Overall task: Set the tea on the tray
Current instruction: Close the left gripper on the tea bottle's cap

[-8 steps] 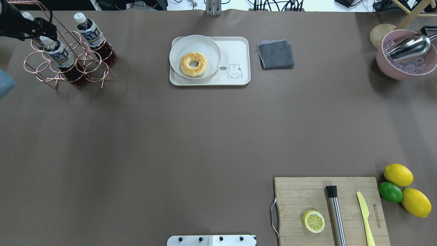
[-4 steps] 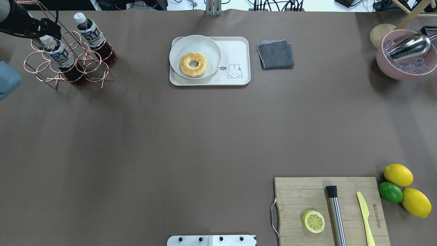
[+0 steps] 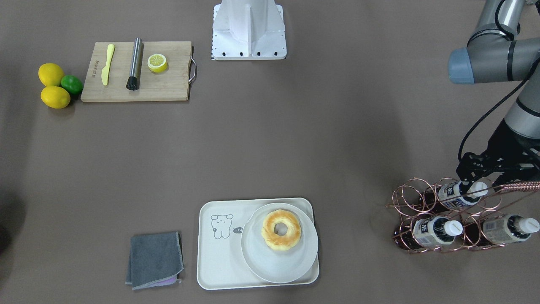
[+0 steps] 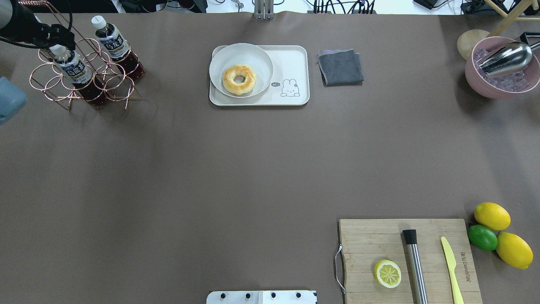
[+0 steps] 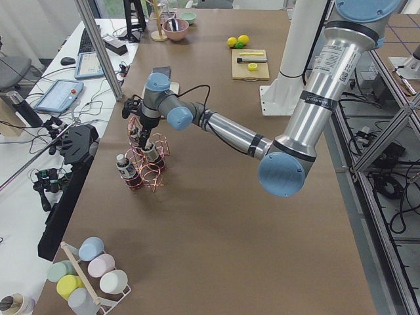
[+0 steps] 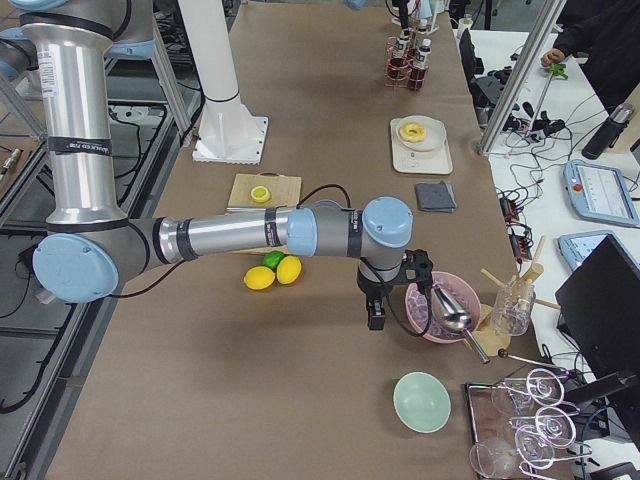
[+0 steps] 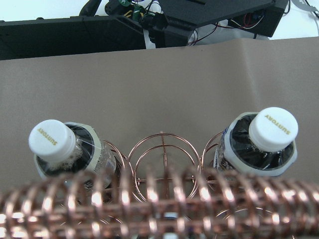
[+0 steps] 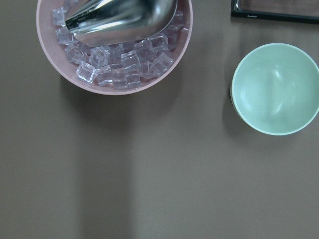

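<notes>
Tea point(image 4: 72, 67): small clear plastic bottle, dark reddish-brown liquid, white screw cap, navy-and-white label with white characters; tilted in a ring of the copper wire rack point(image 4: 63, 95) at the far left corner of the tabletop point(image 4: 211, 169), well apart from the tray point(image 4: 295, 57). Two more bottles there, navy bottle point(image 4: 113, 42) and paler grey bottle point(image 3: 502, 228), gold "SUNTORY" on their caps; coiled handle point(image 7: 159, 199) across the left wrist view's foreground. Left fingers point(image 3: 464, 174) black, just above the tea's cap; apart. Right fingers point(image 6: 375, 318) by a pink ice bowl point(image 6: 435, 300), likewise apart. Tray cream, rounded, raised rim, line-drawn animal, half covered by a plate point(image 4: 253, 55) with a doughnut point(image 4: 239, 79); grey cloth point(image 4: 340, 67) just beside.
</notes>
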Controlling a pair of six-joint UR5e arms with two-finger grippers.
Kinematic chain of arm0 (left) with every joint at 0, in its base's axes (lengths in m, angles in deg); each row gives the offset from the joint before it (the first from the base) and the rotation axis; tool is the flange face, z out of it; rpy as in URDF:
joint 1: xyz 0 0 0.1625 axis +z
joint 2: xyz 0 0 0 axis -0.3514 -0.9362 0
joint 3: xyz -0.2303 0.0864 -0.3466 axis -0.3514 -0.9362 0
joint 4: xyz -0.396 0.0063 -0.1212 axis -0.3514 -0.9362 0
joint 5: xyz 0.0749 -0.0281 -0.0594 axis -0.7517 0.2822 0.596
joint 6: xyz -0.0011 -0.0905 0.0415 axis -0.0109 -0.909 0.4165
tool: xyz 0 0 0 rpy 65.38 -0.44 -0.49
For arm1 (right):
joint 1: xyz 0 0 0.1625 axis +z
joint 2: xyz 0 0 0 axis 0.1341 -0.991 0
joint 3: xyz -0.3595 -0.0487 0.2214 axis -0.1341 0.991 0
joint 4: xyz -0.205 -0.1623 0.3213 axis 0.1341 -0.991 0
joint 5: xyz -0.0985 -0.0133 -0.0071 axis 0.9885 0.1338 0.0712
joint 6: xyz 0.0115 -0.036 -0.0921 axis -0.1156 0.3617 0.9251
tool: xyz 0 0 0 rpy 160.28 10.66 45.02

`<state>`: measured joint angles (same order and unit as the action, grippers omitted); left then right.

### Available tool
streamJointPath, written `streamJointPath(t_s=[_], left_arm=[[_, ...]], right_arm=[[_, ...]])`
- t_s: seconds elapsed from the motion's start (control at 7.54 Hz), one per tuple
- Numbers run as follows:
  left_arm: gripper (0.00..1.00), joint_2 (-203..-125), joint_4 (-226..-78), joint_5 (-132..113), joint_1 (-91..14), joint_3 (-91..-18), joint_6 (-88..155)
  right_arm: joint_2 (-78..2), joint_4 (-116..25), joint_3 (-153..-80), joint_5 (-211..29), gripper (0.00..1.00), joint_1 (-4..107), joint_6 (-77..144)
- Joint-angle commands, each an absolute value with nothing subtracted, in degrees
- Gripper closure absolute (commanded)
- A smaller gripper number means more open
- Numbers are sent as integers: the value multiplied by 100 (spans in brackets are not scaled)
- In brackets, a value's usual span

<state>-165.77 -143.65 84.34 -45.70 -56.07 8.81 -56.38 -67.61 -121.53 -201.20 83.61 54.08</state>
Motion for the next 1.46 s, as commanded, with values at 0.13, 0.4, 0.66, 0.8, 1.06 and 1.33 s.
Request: streamJointPath(t_s=[0.13, 0.4, 0.66, 0.8, 1.06, 1.33], left_arm=[[23, -16512, -14466, 8450, -4561, -5600, 864], [30, -16512, -14474, 8450, -4561, -5591, 873], [36, -16521, -14474, 8450, -4561, -5565, 864], [37, -16521, -14466, 8450, -4561, -5556, 864], [49, -16521, -14466, 8442, -4561, -5565, 864], [100, -16521, -14466, 8441, -4561, -5556, 864]], right_arm=[[-5597, -6761, -12108, -20111, 0, 8361, 5417], [-5606, -6761, -12108, -20110, 0, 8361, 5417], [-5623, -6761, -12108, -20110, 0, 8361, 5417], [-5623, -6761, -12108, -20110, 0, 8361, 5417], [-5615, -6761, -12108, -20110, 0, 8361, 5417], [-5615, -6761, -12108, -20119, 0, 8361, 5408]])
